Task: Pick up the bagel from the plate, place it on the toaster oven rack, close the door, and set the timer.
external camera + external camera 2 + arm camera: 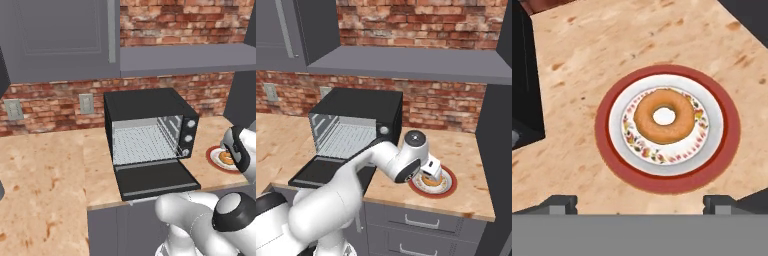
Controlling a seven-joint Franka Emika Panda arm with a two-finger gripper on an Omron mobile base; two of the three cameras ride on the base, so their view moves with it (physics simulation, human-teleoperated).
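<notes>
Golden-brown and ring-shaped, the bagel (664, 116) lay flat in the middle of the plate (667, 176), a small round white dish with a flowered inner band and a broad red-orange rim. The plate sat on the speckled tan desk (587, 65), near its front edge and to the right of the toaster oven (150, 107). The gripper (640, 204) hung directly above the plate with its jaws spread as wide as they go, holding nothing; in the hand view its two dark fingertips (558, 204) stood well apart, one to each side of the plate's near rim.

The bagel looked light and fairly firm, with a dry crust that ought not to slip, though a hard squeeze would probably dent it. The best hold seemed to be across the whole ring, one finger on each outer edge, or else one finger down the centre hole and the other outside. The plate itself might slide on the smooth desk if nudged.

Farther left, the door (157, 181) lay folded down flat toward the front of the desk, its silver bar handle at the near edge. Behind it the rack (142, 144) spanned the silvery interior, bare. The knobs (188, 137) ran in a column down the right front panel.
</notes>
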